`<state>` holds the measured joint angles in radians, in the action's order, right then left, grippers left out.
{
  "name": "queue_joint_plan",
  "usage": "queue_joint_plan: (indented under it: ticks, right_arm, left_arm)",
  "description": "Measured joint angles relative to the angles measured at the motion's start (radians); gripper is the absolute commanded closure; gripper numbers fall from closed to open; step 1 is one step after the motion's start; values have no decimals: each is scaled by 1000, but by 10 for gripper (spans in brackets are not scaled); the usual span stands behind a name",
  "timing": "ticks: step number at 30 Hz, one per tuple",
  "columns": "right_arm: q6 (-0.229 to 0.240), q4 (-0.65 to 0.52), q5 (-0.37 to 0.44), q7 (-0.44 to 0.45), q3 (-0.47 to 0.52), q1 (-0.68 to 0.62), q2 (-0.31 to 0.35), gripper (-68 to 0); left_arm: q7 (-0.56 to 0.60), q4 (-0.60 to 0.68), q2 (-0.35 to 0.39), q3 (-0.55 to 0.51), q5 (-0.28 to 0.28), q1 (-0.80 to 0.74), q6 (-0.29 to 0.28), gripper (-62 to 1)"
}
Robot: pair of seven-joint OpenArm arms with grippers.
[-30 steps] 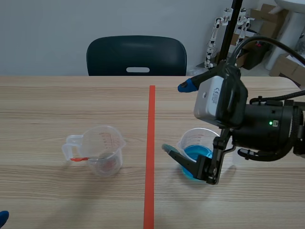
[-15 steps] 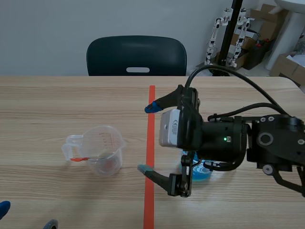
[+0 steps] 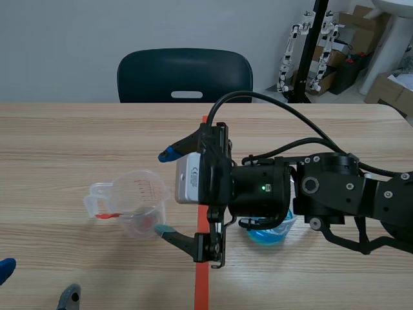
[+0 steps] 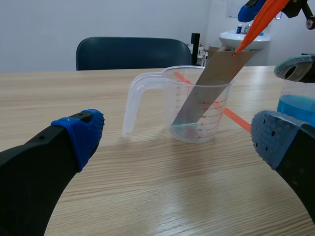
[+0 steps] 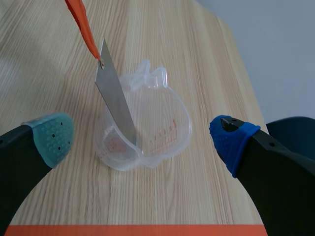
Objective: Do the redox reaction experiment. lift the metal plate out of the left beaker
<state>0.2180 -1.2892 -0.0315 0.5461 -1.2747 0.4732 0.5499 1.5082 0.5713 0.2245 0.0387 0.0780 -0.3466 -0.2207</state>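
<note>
Wooden worktop (image 3: 77, 135) holds the beaker (image 3: 139, 203) in the scene view, right gripper (image 3: 164, 192) spread wide beside it; left wrist view, the left gripper (image 4: 179, 140) gapes toward the plate (image 4: 206, 88) leaning inside; right wrist view, its orange tag (image 5: 81, 24) is cut off.

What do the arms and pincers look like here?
Right arm: black, chunky round joints, green LED, black cable looping over it, pale grey labelled camera box at the wrist. Right pincer: two thick black fingers, one dotted pad blue, one grey-green. Left pincer: same build, blue and grey-blue pads.
</note>
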Motion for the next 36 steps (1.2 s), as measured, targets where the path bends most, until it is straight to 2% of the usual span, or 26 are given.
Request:
queue_joint_plan:
  ticks: [5,11,26,30,34,36]
  right_arm:
    - [0,2,-64,7,-28,0,-19,-494]
    - [0,2,-63,-35,-63,0,-43,-409]
    - [-11,3,-66,-34,-69,22,-68,-225]
    - [-11,3,-66,-54,-69,22,-80,-150]
    - [-11,3,-66,-54,-69,22,-91,-47]
    - [-11,3,-66,-54,-69,22,-96,-21]
  left_arm:
    - [0,14,0,0,0,0,0,-623]
    - [0,14,0,0,0,0,0,-623]
    - [0,14,0,0,0,0,0,-623]
    - [0,14,0,0,0,0,0,-623]
    - [0,14,0,0,0,0,0,-623]
    - [0,14,0,0,0,0,0,-623]
